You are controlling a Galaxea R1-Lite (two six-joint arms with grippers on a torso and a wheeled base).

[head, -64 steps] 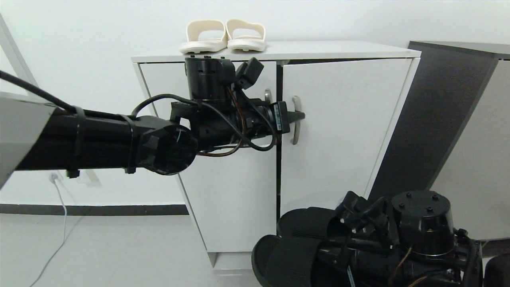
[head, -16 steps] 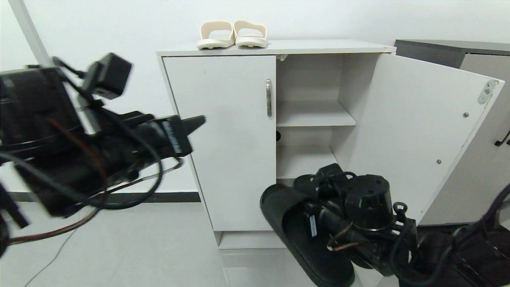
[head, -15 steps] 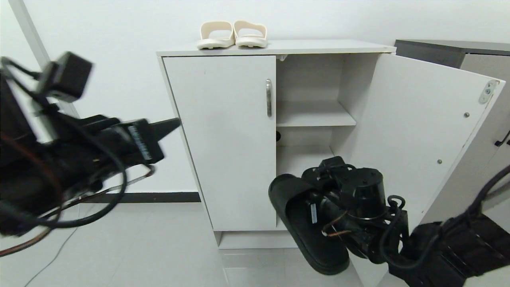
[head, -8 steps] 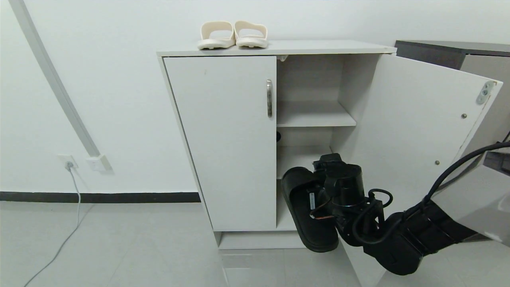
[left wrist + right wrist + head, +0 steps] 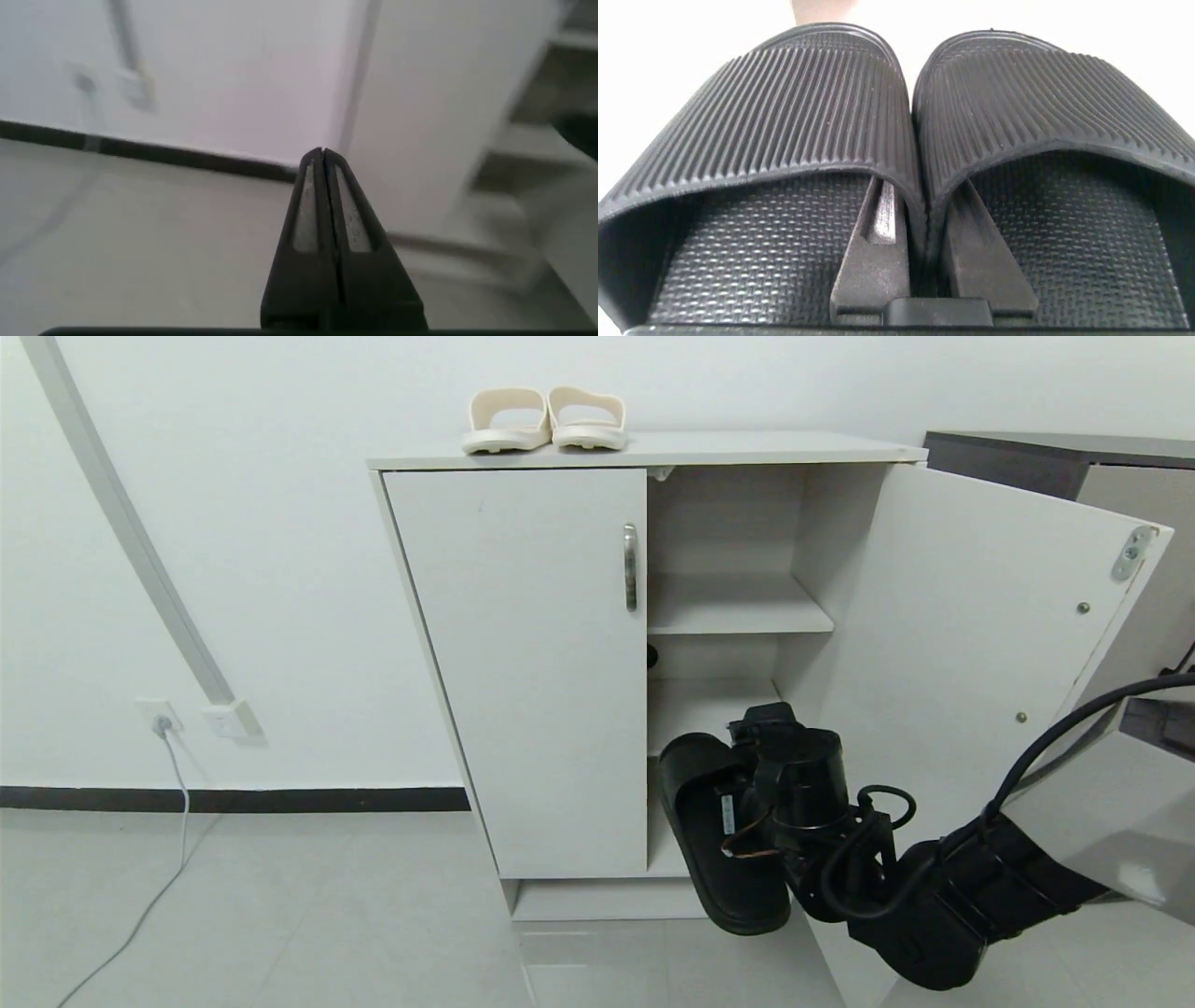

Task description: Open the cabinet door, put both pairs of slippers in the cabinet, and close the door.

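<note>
Black slippers (image 5: 707, 845) point, seemingly, into cabinet (image 5: 747, 448).

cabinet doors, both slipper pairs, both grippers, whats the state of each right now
right cabinet door: open wide
left cabinet door: shut
right gripper: fingers shut on the black slippers
black slippers: held as a pair, low in front of the open side
cream slippers: side by side on the cabinet top
left gripper: fingers shut, empty

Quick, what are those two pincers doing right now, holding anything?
Left pincer: closed, holding nothing.
Right pincer: closed on the pair of black slippers.
</note>
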